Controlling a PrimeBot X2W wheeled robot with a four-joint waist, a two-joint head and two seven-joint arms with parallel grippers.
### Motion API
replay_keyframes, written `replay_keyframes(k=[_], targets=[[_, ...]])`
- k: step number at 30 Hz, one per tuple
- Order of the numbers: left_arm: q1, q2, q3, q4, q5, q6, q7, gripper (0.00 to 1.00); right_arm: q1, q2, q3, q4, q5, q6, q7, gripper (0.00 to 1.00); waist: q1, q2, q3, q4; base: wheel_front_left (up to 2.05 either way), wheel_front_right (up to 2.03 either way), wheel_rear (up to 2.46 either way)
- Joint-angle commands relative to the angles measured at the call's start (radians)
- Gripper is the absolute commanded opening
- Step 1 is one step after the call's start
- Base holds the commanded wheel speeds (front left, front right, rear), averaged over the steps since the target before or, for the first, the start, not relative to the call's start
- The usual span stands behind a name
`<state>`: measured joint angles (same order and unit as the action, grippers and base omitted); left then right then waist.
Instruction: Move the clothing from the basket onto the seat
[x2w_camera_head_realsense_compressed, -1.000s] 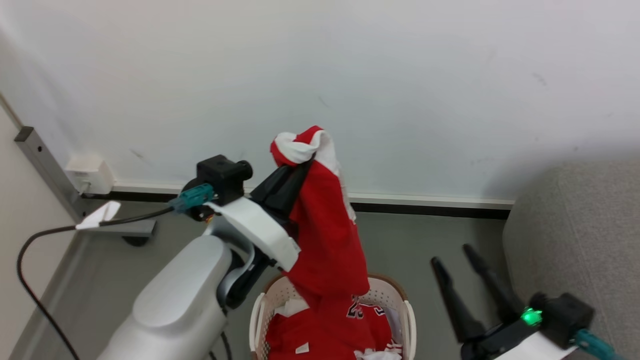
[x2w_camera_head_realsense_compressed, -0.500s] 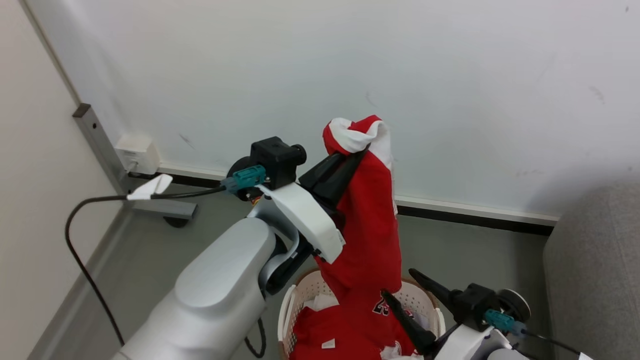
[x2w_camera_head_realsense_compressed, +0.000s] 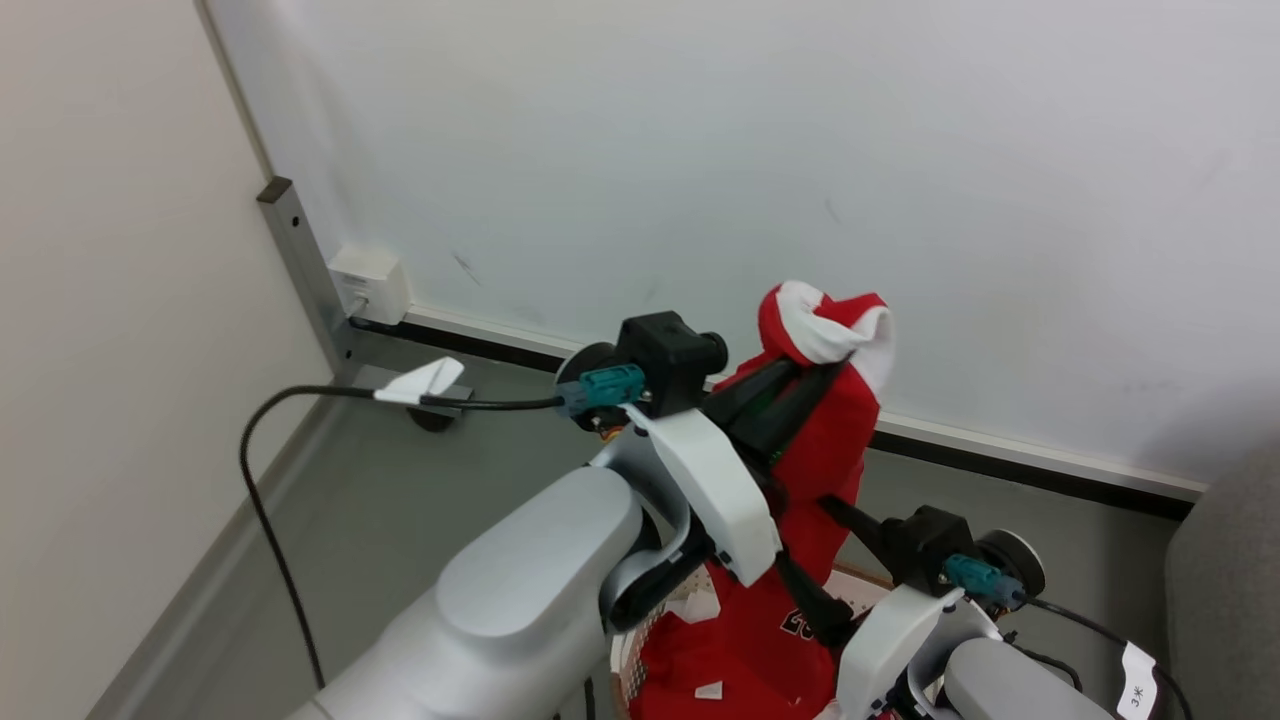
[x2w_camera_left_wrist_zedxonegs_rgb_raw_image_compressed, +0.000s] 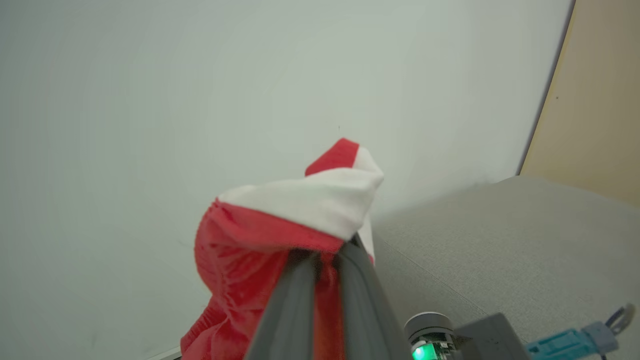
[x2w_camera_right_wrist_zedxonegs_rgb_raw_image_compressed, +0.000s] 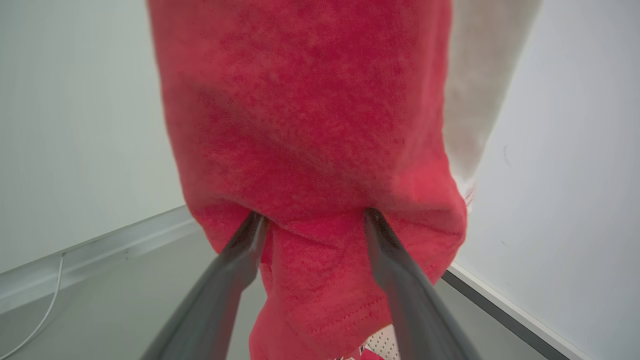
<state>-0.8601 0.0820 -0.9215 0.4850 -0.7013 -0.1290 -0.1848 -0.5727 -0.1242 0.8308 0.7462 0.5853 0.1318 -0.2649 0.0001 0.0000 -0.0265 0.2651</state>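
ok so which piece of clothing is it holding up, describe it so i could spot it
Start at the white basket low in the head view, below the pale wall. Above it hangs one red garment, its white-trimmed end bunched at the top in the shut left gripper. Unlike the other red clothing lying in the basket, it is raised and hanging.

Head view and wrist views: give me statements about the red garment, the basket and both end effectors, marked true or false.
1. The left end effector is shut on the red garment, holding it up over the basket. True.
2. The right end effector is shut. False: its fingers stand open, with the garment's hanging part between them.
3. The basket is empty. False: other red clothes lie in it.
4. The garment's raised end has a white band. True.
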Motion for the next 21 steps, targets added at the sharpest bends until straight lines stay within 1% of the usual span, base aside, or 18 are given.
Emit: replay_keyframes(k=[1,6,14,15,16,17,21], targets=[[-0.007,-0.002,-0.003,0.0,-0.005,-0.002,0.002,0.0,-0.011,0.001,-0.004,0.007,0.001,-0.002,0.001,1.0,-0.0001,0.0,-0.001,0.011,0.0,0.0,0.0],[-0.012,-0.013,-0.063,0.005,-0.043,-0.001,-0.003,0.0,-0.034,0.017,-0.072,0.026,-0.007,-0.002,0.001,1.0,-0.0001,0.0,-0.004,0.043,0.0,0.0,0.0],[-0.03,-0.016,-0.105,0.028,-0.076,-0.001,-0.021,0.0,-0.04,0.023,-0.101,0.033,-0.005,-0.002,0.001,1.0,-0.0001,0.0,-0.008,0.065,0.0,0.0,0.0],[-0.033,-0.016,-0.108,0.03,-0.078,-0.001,-0.025,0.0,-0.039,0.024,-0.102,0.033,-0.001,-0.002,0.001,0.76,-0.0001,0.0,-0.008,0.066,0.0,0.0,0.0],[-0.036,-0.016,-0.111,0.033,-0.082,-0.001,-0.027,0.0,-0.039,0.024,-0.104,0.03,0.001,-0.002,0.001,0.36,-0.0001,0.0,-0.009,0.068,0.0,0.0,0.0],[-0.038,-0.016,-0.113,0.035,-0.086,-0.001,-0.03,0.0,-0.039,0.022,-0.105,0.024,0.002,-0.002,0.001,0.0,-0.0001,0.0,-0.009,0.069,0.0,0.0,0.0],[-0.039,-0.009,-0.121,0.047,-0.1,-0.001,-0.039,0.0,-0.029,0.018,-0.104,0.002,0.001,-0.002,0.001,0.0,-0.0001,0.0,-0.012,0.068,0.0,0.0,0.0]])
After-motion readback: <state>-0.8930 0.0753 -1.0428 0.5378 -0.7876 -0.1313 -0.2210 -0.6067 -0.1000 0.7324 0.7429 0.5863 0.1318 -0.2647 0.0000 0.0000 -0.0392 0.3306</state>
